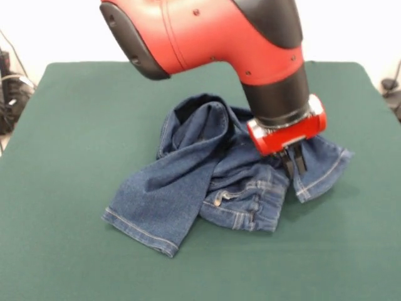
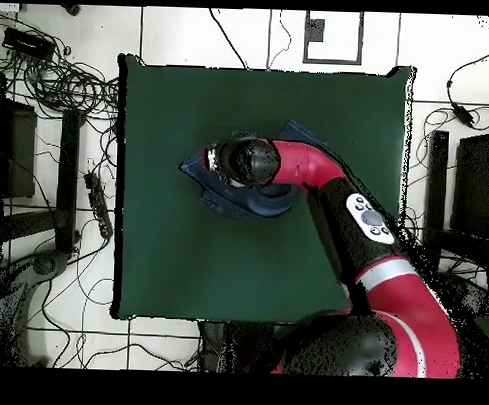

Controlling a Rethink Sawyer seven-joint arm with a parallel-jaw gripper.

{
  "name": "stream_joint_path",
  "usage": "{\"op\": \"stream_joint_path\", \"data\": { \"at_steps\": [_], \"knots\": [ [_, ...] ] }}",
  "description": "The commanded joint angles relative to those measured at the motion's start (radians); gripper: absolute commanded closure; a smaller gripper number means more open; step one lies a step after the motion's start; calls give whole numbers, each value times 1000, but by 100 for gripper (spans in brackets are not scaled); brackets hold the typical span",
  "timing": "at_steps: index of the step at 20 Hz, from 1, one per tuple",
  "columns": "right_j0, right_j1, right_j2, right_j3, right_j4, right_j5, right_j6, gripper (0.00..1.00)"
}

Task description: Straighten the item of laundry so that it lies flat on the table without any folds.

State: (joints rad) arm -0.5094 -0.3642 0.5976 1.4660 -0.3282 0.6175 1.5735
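Gripper (image 1: 294, 164) is hanging low over the crumpled small pair of medium-blue denim jeans (image 1: 207, 188), black fingertips (image 1: 299, 164) close together and pointing down into the cloth near the waistband. Front view: the tips are sitting at or just above the denim; I cannot tell whether they are pinching a fold or merely closed beside one. The jeans are lying bunched near the middle of the large dark green felt-covered table (image 1: 75, 125). One leg is running out toward the near-left with its hemmed cuff flat; the other leg is folded over behind my red wrist, its hem poking out to the right. The waistband with its metal button (image 1: 217, 202) is turned up at the near edge.

Overhead view: my red and black arm (image 2: 363, 220) is reaching across the table (image 2: 157, 257) and my wrist is covering most of the jeans (image 2: 204, 184), so only blue edges are showing around it. The gripper itself is hidden here.

Judgement on the step in hand: the step is to move the folded-over leg by a hold near its hem. Doing it well means holding only the top layer near the hem, lifting slightly, then dragging outward away from the pile so the leg unrolls without pulling the rest along.
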Motion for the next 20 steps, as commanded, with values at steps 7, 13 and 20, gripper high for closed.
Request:
{"op": "stream_joint_path", "data": {
  "at_steps": [7, 13, 20],
  "knots": [
    [-36, -116, 127, 264, -31, 230, -164, 100],
    [-69, -166, 134, 293, -36, 352, -213, 100],
    [-129, -172, 108, 279, -119, 458, -307, 100]
  ]
}}
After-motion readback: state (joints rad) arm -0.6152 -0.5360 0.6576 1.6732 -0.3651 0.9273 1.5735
